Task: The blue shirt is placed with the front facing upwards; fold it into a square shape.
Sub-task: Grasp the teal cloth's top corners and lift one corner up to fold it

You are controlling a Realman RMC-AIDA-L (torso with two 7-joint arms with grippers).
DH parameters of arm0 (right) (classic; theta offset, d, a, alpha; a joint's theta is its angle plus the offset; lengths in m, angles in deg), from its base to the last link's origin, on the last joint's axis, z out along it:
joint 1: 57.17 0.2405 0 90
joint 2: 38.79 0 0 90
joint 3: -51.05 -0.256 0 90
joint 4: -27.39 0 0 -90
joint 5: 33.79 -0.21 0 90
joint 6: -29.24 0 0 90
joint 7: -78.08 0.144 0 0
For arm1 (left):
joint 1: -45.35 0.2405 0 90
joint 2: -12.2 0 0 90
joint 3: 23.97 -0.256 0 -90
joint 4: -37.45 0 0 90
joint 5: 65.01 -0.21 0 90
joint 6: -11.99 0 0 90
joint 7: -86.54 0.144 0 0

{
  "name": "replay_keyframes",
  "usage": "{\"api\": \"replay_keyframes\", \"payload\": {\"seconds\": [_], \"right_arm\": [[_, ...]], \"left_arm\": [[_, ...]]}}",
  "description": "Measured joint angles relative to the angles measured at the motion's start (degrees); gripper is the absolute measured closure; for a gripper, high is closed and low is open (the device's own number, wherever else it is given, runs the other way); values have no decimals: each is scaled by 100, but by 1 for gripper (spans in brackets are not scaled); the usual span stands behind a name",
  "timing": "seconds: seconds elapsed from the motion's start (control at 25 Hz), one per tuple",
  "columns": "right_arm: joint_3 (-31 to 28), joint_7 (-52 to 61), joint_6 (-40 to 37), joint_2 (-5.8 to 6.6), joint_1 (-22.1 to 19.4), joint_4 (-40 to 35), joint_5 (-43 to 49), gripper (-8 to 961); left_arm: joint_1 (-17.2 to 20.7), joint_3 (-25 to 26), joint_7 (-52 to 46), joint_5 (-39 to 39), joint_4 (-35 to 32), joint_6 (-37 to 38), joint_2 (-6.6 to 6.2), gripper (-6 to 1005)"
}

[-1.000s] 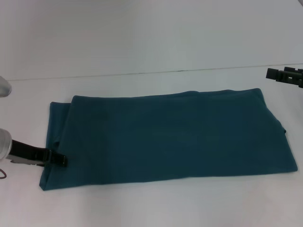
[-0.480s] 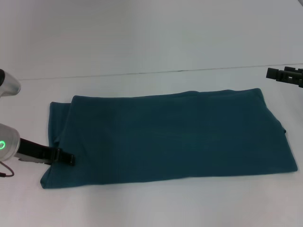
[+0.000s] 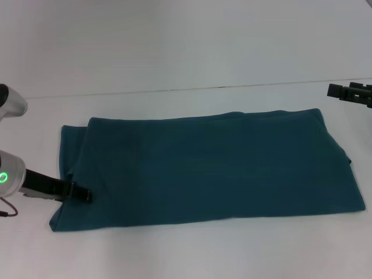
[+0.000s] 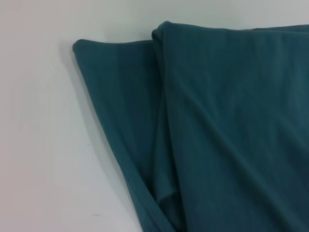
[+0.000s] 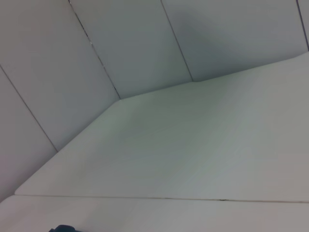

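The blue shirt lies flat on the white table as a long folded rectangle with its plain side up and no lettering showing. My left gripper sits low over the shirt's left end, near its front-left corner, with the tip over the cloth edge. In the left wrist view the blue shirt shows stacked folded layers and one corner against the table. My right gripper hangs at the far right, above the table and clear of the shirt. A sliver of the blue shirt shows in the right wrist view.
The white table runs all around the shirt, with a bare strip along the front. A pale wall stands behind the table's back edge. A thin red cable hangs by my left arm.
My left gripper has slid a little to the right, further in over the shirt's left end. The shirt and the right arm have not moved.
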Motion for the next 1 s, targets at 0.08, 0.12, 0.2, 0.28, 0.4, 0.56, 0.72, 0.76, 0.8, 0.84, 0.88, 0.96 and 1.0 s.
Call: {"api": "replay_keyframes", "payload": {"seconds": [0.08, 0.12, 0.2, 0.28, 0.4, 0.56, 0.72, 0.76, 0.8, 0.84, 0.88, 0.96, 1.0], "right_arm": [[0, 0, 1, 0, 0, 0, 0, 37], [0, 0, 2, 0, 0, 0, 0, 37], [0, 0, 3, 0, 0, 0, 0, 38], [0, 0, 3, 0, 0, 0, 0, 38], [0, 6, 3, 0, 0, 0, 0, 37], [0, 9, 3, 0, 0, 0, 0, 37], [0, 9, 3, 0, 0, 0, 0, 38], [0, 9, 3, 0, 0, 0, 0, 38], [0, 9, 3, -1, 0, 0, 0, 37], [0, 9, 3, -1, 0, 0, 0, 37], [0, 9, 3, 0, 0, 0, 0, 37], [0, 9, 3, 0, 0, 0, 0, 37], [0, 10, 3, 0, 0, 0, 0, 37]], "left_arm": [[14, 0, -11, -17, -1, -12, -14, 340], [19, 3, -14, -30, -2, -21, -16, 340], [28, 19, -14, -45, -2, -37, -17, 340], [34, 33, -13, -48, -3, -47, -23, 340], [41, 40, -21, -49, -6, -67, -31, 340], [44, 46, -39, -67, -13, -93, -45, 341], [61, 56, -56, -84, -22, -102, -76, 341], [65, 59, -59, -88, -22, -103, -80, 341], [67, 60, -60, -98, -22, -105, -82, 341], [70, 60, -61, -116, -21, -105, -82, 341], [72, 60, -61, -130, -15, -105, -83, 341], [73, 55, -62, -143, -4, -105, -82, 341], [73, 50, -62, -144, 0, -100, -80, 341]]}}
